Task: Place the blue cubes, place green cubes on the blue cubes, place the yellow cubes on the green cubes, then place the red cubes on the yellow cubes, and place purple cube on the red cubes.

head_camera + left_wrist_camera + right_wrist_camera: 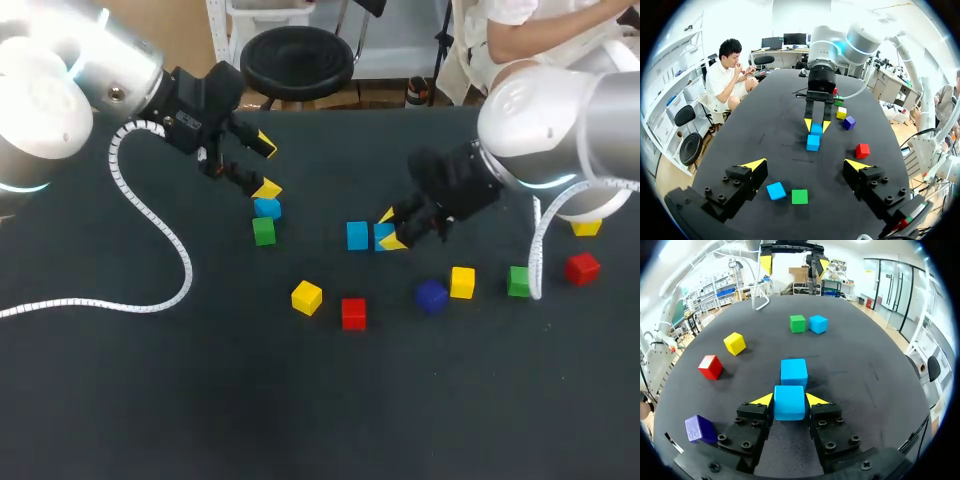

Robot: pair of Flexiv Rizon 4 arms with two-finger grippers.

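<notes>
Head view: black table (150, 400) (matte) bears purple cube (431, 296).

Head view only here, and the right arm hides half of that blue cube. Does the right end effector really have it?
Observer: Yes. In the right wrist view the right end effector has both fingers against opposite sides of the held blue cube.
Operator: And the dark cube beside the yellow cube, is it blue or purple?
Observer: Purple, plainly, in the right wrist view.
Operator: Is the left end effector touching anything?
Observer: No. The left wrist view shows the left end effector open, with a loose blue cube and a green cube on the table between its fingers, untouched.
</notes>
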